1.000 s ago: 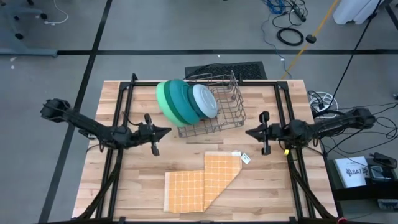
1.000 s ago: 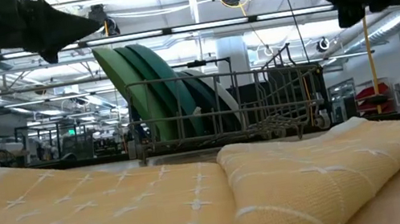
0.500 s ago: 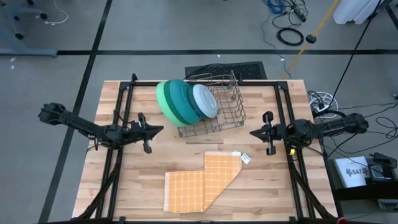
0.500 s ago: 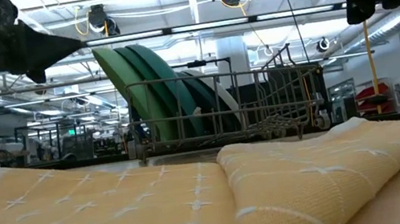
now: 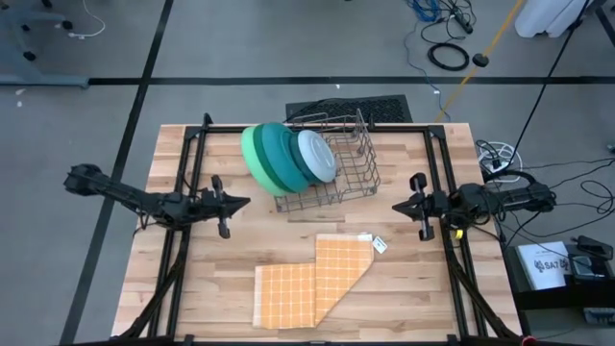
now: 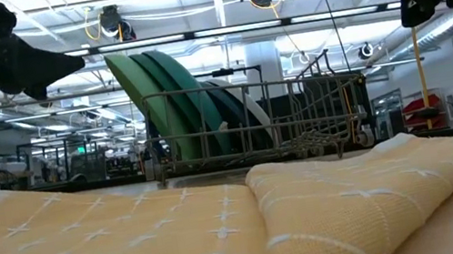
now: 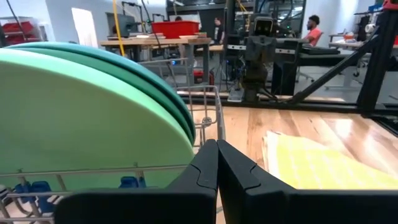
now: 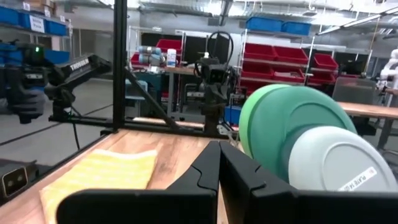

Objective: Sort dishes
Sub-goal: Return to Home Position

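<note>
Although the plates are stood on edge in the wire rack, the larger ones overhang its end and could be tipped by a nudge; the left tool and right tool are closed, empty.

Beyond the left gripper, jaws pressed together, round green plates are held upright in a grey wire rack; a yellow checked cloth is laid nearby.
</note>
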